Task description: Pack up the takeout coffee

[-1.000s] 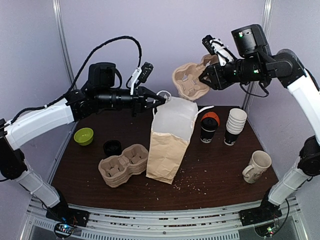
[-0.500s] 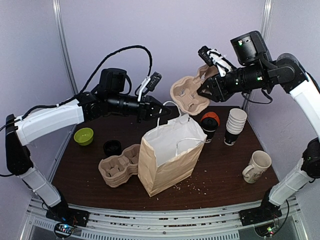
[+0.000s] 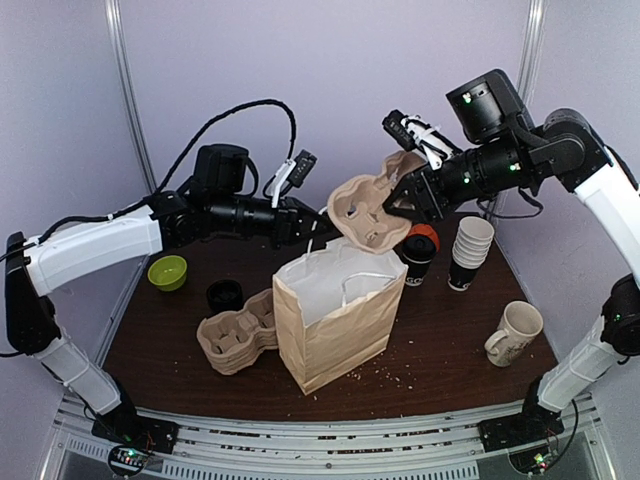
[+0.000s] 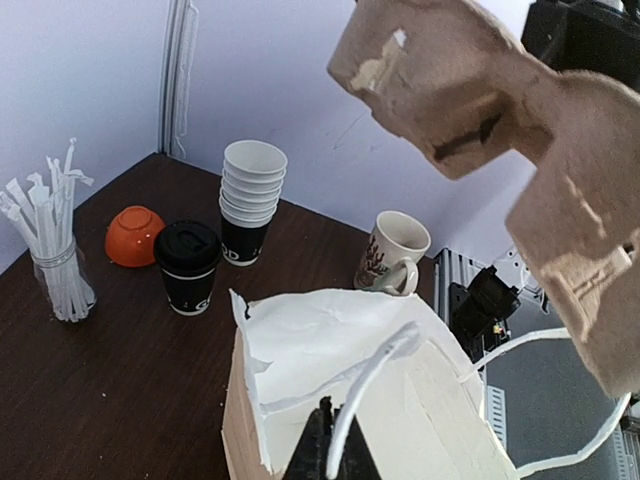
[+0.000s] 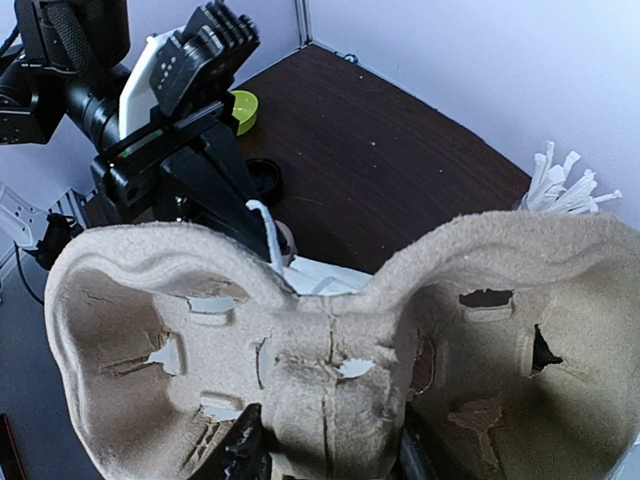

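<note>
Takeout coffee [image 3: 415,268] upright on the table [image 3: 450,360], toward the far right corner, lid on. Just to its right is the stack of white paper cups [image 3: 470,250]; whether the two touch cannot be told. An orange bowl [image 4: 135,235] lies upside down just beyond it, toward the far edge. Nothing grips the cup.

Paper bag [image 3: 335,320] stands open-mouthed mid-table, leaning a little, between the coffee and a pile of spare pulp trays [image 3: 240,330] near the left-centre.

Left gripper [image 3: 318,222]: fingers pressed together, pinching the bag handle [image 4: 375,370], a white paper loop, above the bag's far rim. The second loop hangs free.

Right gripper [image 3: 400,195]: jaws part-spread, clamped on the edge of a cup carrier [image 3: 365,210], a two-pocket pulp tray, held in the air above the bag mouth, tilted, pockets facing the near edge.

Cream mug [image 3: 515,332] sits near the right edge, handle toward the left and slightly near. Green bowl [image 3: 167,272] is at the left edge, with a black lid [image 3: 224,294] beside it. Bundle of wrapped straws [image 4: 55,250] stands in a glass by the far edge.
</note>
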Controlling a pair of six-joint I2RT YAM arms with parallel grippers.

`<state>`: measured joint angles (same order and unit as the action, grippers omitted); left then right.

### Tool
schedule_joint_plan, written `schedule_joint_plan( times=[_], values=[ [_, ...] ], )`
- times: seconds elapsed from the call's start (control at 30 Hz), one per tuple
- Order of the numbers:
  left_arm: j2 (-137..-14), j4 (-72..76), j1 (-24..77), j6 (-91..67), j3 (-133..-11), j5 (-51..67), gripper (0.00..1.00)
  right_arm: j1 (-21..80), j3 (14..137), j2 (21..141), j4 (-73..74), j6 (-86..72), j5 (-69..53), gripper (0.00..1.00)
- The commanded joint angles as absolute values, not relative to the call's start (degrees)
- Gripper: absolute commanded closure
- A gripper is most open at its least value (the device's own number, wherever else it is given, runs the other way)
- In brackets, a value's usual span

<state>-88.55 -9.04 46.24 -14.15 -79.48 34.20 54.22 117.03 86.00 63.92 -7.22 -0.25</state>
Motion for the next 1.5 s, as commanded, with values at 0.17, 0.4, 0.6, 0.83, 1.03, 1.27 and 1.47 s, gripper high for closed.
schedule_joint_plan(
  times=[0.17,0.4,0.6,0.83,1.03,1.27,1.47],
  values=[
    [-84.34,-4.55,46.52,-17.12,-76.64,30.39,1.00,58.63,118.49,90.38,65.87,-9.26,0.55,0.61],
    [-83.40,-4.57,46.49,-17.90,-76.01,29.85,1.00,59.58,121.71,94.53,66.45,-12.00,1.50,0.62],
    [-82.32,-4.32,46.49,-18.60,-74.59,28.55,1.00,60.87,121.36,95.32,66.40,-14.99,0.96,0.62],
    [-81.54,-3.79,46.49,-19.46,-73.56,27.67,1.00,62.50,117.01,94.27,63.96,-18.13,-0.35,0.61],
    [-80.65,-2.60,46.49,-20.42,-72.20,26.86,1.00,62.51,111.21,92.96,60.76,-20.60,0.33,0.62],
    [-79.68,-2.21,46.50,-20.89,-71.39,26.11,1.00,62.56,109.17,92.68,58.44,-22.46,0.20,0.62],
    [-79.12,-1.72,46.50,-21.27,-70.60,26.28,1.00,62.54,107.70,92.86,56.97,-23.92,1.65,0.62]
  ],
)
